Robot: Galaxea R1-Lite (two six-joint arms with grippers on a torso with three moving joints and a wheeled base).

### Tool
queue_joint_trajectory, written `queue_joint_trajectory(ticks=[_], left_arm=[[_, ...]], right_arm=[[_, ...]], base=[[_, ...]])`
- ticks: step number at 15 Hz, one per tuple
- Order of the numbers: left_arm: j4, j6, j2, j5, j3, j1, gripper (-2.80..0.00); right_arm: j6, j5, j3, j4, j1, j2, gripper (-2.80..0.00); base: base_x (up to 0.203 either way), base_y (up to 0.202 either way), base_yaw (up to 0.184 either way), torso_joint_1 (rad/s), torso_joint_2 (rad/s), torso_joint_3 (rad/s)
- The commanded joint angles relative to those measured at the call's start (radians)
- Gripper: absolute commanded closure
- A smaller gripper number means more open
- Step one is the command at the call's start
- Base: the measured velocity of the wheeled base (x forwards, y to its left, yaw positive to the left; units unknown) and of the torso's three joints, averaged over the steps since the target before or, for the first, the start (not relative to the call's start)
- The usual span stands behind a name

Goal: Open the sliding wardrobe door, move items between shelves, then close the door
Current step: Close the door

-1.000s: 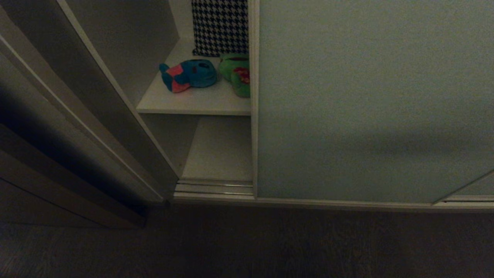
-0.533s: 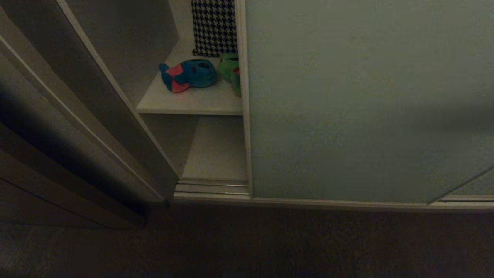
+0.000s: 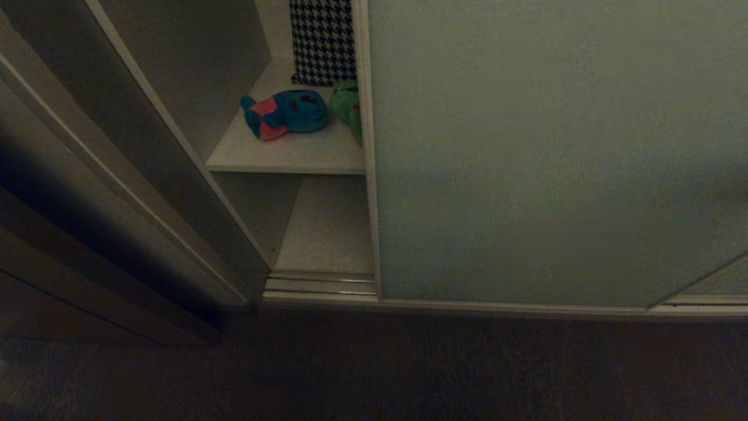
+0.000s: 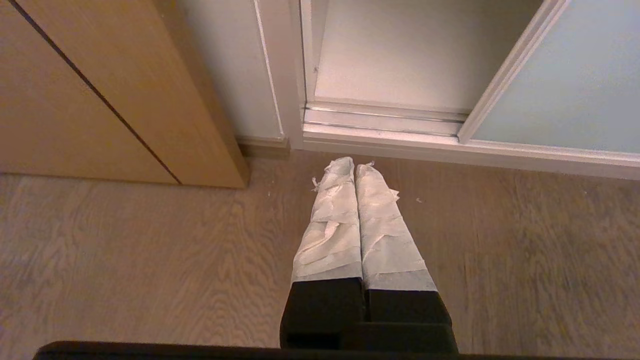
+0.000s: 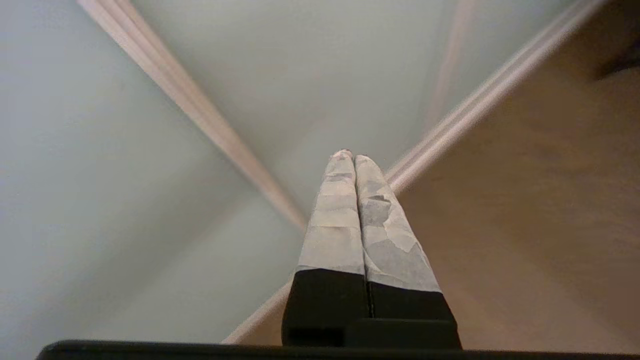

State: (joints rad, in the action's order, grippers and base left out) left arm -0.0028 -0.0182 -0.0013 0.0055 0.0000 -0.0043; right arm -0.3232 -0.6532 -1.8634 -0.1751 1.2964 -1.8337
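Head view: two toys, blue toy (image 3: 286, 114) and frog (image 3: 347, 111), on upper shelf; door (image 3: 543, 152) half hides frog. Right gripper (image 5: 354, 156) pressed together near door; left gripper (image 4: 355, 165) together above floor (image 4: 125, 260).

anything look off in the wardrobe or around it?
Nothing damaged or spilled. The sliding wardrobe door stands partly open, its edge hiding half of the green frog. The blue creature lies on its side on the shelf, by a houndstooth fabric piece.
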Motion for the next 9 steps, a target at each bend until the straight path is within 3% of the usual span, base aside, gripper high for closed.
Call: queue_joint_trajectory(ticks=[1,2,6,9], left_arm=[[0.000,0.000,0.001,0.001,0.000,0.000,0.00],[0.000,0.000,0.001,0.001,0.000,0.000,0.00],[0.000,0.000,0.001,0.001,0.000,0.000,0.00],[0.000,0.000,0.001,0.001,0.000,0.000,0.00]], right_arm=[[-0.039,-0.007,-0.058,0.002,-0.047,-0.094,0.00],[-0.074,-0.022,-0.072,0.018,-0.069,-0.118,0.00],[-0.083,-0.106,-0.071,0.052,-0.114,-0.144,0.00],[-0.083,-0.109,-0.053,0.083,-0.152,-0.145,0.00]], base=[[0.000,0.000,0.000,0.000,0.00,0.000],[0.000,0.000,0.000,0.000,0.00,0.000],[0.000,0.000,0.000,0.000,0.00,0.000],[0.000,0.000,0.000,0.000,0.00,0.000]])
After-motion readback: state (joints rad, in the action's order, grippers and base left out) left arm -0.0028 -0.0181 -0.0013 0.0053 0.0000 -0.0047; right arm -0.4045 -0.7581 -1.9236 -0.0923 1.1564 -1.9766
